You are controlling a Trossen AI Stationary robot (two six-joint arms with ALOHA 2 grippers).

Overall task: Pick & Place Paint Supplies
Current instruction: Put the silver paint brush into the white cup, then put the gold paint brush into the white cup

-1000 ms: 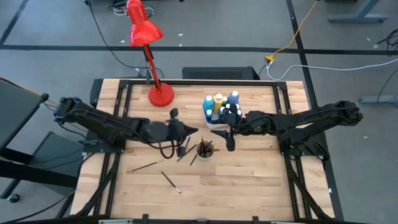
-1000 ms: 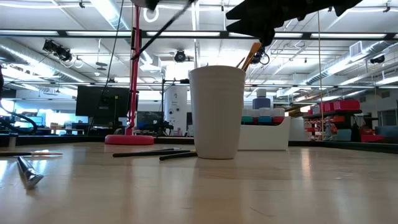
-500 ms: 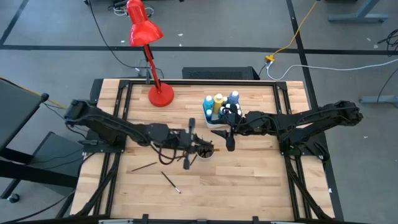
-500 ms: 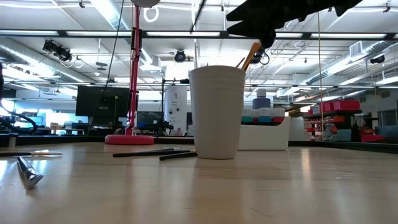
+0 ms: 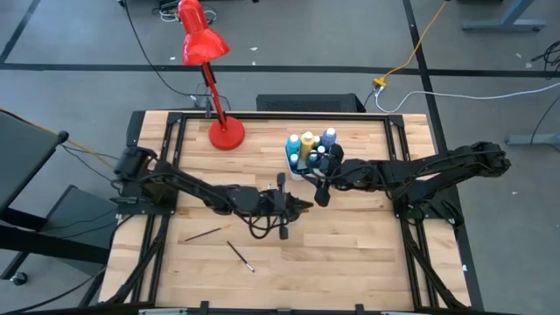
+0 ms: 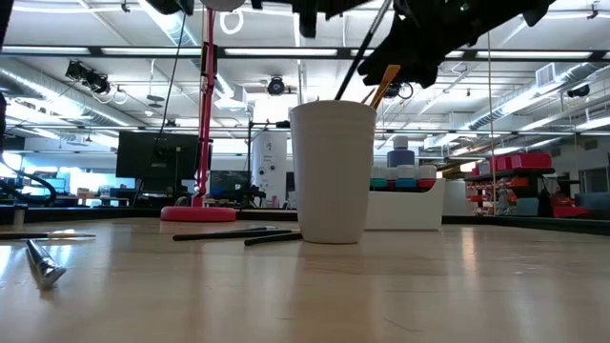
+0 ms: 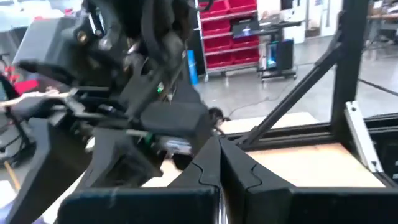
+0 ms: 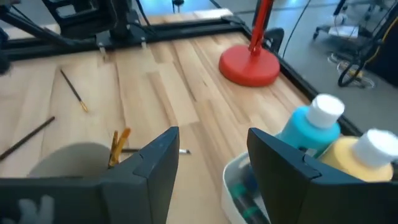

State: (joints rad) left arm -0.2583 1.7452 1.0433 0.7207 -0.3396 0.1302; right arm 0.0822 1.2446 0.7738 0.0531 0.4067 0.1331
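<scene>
The white cup (image 6: 333,171) stands near the middle of the table (image 5: 350,254) and already holds at least one brush, a brown-handled one (image 6: 383,84) leaning out of its rim. A thin dark brush (image 6: 367,46) slants down from above into the cup's mouth; the left claw (image 5: 282,203) sits right over the cup in the high view, its fingers pressed together, and it appears to be pinching that brush, so I judge this one is being lowered in now.

Just right of the cup and farther back, a white bin (image 5: 302,166) carries the paint bottles (image 5: 308,144), blue, teal, yellow and white-capped, packed close together; from the right wrist view a teal bottle (image 8: 310,127) and a yellow one (image 8: 360,155) stand side by side in it. The bottles look sorted.

Brushes remain loose on the table: one dark brush (image 5: 202,234) lies to the left of the cup, another with a light tip (image 5: 241,256) lies nearer the front edge, and in the low view two more dark handles (image 6: 250,235) lie just left of the cup's base. So the job seems more than half done, with several brushes left to gather.

The right claw (image 5: 320,194) hovers just right of the cup, beside the bin, its fingers about half open and holding nothing. The red lamp (image 5: 210,74) stands at the far side, apart from the work.
</scene>
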